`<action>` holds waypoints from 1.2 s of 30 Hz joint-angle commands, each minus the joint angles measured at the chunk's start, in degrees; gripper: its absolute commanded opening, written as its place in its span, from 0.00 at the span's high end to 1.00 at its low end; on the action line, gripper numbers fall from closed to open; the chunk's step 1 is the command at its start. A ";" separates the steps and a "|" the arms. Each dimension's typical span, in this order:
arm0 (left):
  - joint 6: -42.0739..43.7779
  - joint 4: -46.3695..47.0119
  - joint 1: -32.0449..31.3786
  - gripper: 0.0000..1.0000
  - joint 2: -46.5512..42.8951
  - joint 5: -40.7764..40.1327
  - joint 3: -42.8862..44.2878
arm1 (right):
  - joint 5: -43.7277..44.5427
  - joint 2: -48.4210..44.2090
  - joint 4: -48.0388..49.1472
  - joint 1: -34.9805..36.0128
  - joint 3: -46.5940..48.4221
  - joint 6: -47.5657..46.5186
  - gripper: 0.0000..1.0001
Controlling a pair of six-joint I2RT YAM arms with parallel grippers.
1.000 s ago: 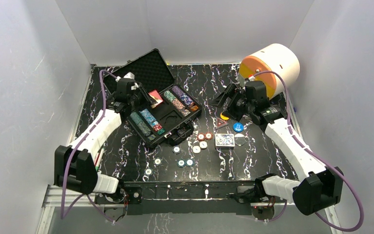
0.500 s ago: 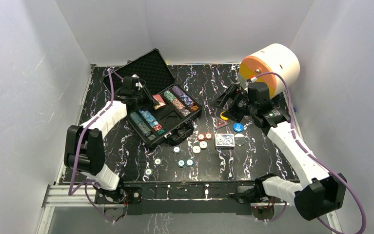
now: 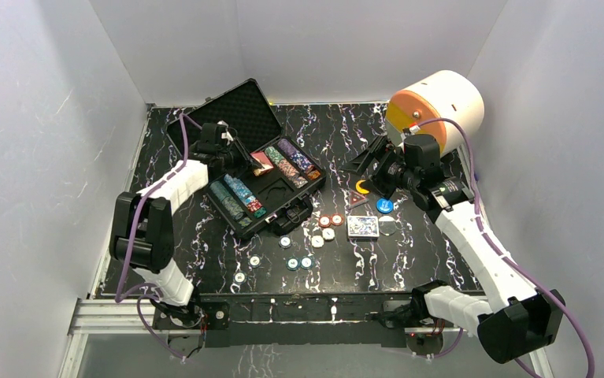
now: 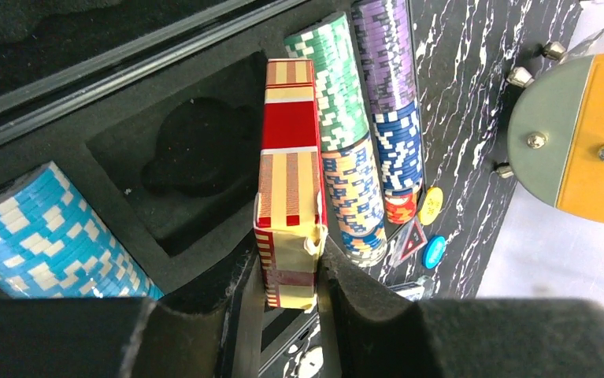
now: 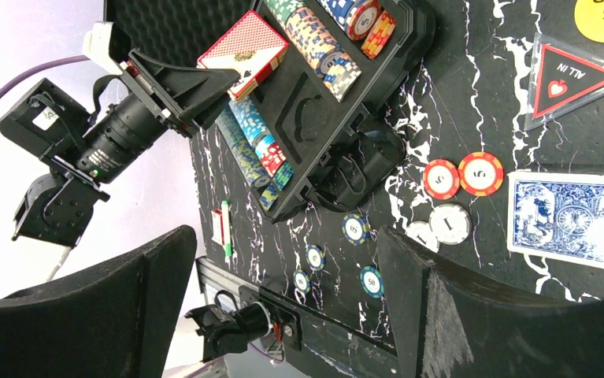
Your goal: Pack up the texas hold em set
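Left gripper (image 4: 290,272) pinches red card deck (image 4: 290,157) by one end, long axis running straight out from jaws, case's (image 4: 54,134) empty pocket (image 4: 188,161) just left; right gripper (image 5: 283,268) gapes empty, farther off.

Left arm (image 3: 176,183) reaches forward and bends inward, its jaws clamped on a red card deck (image 4: 289,181) held between them. Right arm (image 3: 479,236) stretches forward, jaws spread wide apart.

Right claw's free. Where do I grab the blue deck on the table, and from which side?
From straight above, since the blue deck lies flat. Pinch its two long edges, near and far: both look clear, while chips crowd its left end and a pale disc sits by its right.
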 commanded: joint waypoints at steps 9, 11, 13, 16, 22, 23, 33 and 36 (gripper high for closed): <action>7.82 -14.79 0.54 0.33 3.33 -5.30 13.12 | 0.66 -1.75 0.47 -0.11 0.45 1.20 0.07; 8.16 -19.73 0.45 0.31 3.67 -9.51 15.75 | 1.57 -1.98 -0.04 -0.10 0.36 1.69 0.07; 8.52 -22.11 0.50 0.30 3.08 -12.60 16.12 | 2.08 -2.50 0.26 -0.13 -0.06 1.95 0.07; 9.09 -23.39 0.53 0.29 1.75 -14.82 15.52 | 2.71 -2.94 0.55 -0.10 -0.12 1.95 0.07; 9.52 -23.46 0.54 0.36 2.08 -14.40 14.57 | 2.88 -2.11 0.24 -0.09 -0.21 1.95 0.10; 9.43 -23.30 0.47 0.39 2.42 -13.98 14.48 | 2.84 -2.03 0.23 -0.12 -0.35 1.95 0.10; 7.74 -22.76 0.53 0.39 3.65 -13.50 12.93 | 3.65 -1.99 -0.36 -0.14 -0.65 1.95 0.12; 7.51 -22.42 0.45 0.39 4.08 -13.10 12.39 | 3.61 -1.69 -0.38 -0.10 -0.60 2.03 0.12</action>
